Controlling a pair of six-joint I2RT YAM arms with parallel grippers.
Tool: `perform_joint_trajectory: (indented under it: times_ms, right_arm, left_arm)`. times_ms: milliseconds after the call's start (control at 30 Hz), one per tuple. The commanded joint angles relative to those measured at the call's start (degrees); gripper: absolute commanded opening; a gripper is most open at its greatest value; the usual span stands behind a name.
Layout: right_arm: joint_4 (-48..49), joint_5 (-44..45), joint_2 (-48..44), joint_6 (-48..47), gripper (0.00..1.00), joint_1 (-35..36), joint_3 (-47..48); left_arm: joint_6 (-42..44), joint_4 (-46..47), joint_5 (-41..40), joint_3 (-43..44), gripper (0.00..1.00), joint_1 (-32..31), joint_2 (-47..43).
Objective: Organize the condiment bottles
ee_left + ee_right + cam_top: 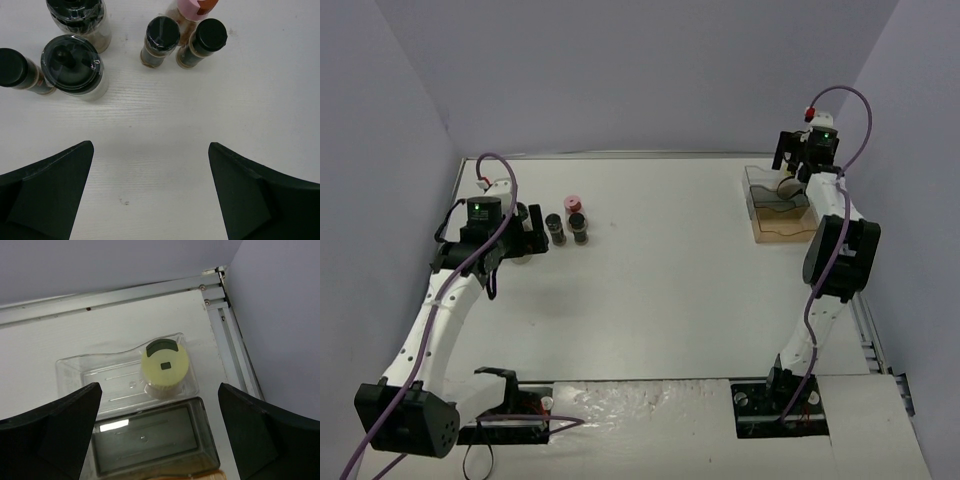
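Observation:
Several condiment bottles stand in a cluster at the far left of the table. In the left wrist view two wide black-lidded jars (75, 65) and a small black-capped bottle (12, 67) are on the left, with two slim dark bottles (161, 35) and a pink-capped one (192, 7) on the right. My left gripper (151, 145) hovers open just short of them, with nothing between its fingers. A pale yellow-capped bottle (165, 365) stands upright in the far compartment of the clear tray (65, 375). My right gripper (160, 387) is open above it, not touching it.
The tray (765, 215) sits on the table at the far right, close to the table's metal edge rail (235, 345) and the right wall. Its near compartment (150, 440) holds nothing. In the top view the pink cap (574, 203) lies right of my left gripper (538, 238).

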Motion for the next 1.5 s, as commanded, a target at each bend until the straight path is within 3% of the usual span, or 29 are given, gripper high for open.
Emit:
perform_joint_trajectory:
  times_ms: [0,100,267,633,833,1100,1267,1367,1467]
  right_arm:
    - [2.6,1.9,-18.2,4.8,1.00,3.4,-4.2]
    - [2.6,1.1,-25.8,8.5,1.00,6.0,-12.0]
    - [3.2,-2.8,-39.5,12.0,1.00,12.5,-23.7]
    - [7.6,-6.2,-63.5,19.6,1.00,18.3,-47.3]
    - [7.5,-9.3,-66.7,20.2,1.00,18.4,-51.0]
    - [7.8,-12.2,-66.6,20.1,1.00,18.9,-51.8]
    - [7.4,-11.7,-67.2,19.7,1.00,19.0,-52.3]
    - [7.3,-11.3,-68.2,19.4,1.00,19.0,-52.9]
    - [7.3,-10.9,-68.6,19.3,1.00,19.0,-53.3]
  left_arm:
    - [-2.8,5.1,4.2,1.0,0.97,-0.3,1.1]
    - [-4.8,5.7,4.0,2.0,0.97,-2.4,2.0]
    - [-6.9,5.4,-3.5,7.7,0.97,-8.5,5.9]
    - [-7.6,5.0,-10.7,26.2,0.97,-11.9,27.2]
    - [-7.0,3.4,-13.8,36.7,0.97,-12.0,39.6]
    - [-6.9,1.1,-17.6,42.8,0.95,-12.2,48.2]
    - [-6.8,0.3,-17.8,43.4,0.86,-12.2,50.3]
    - [-6.6,0.6,-17.4,43.7,0.77,-12.3,51.1]
    - [-6.3,0.6,-17.2,44.6,0.61,-12.4,52.2]
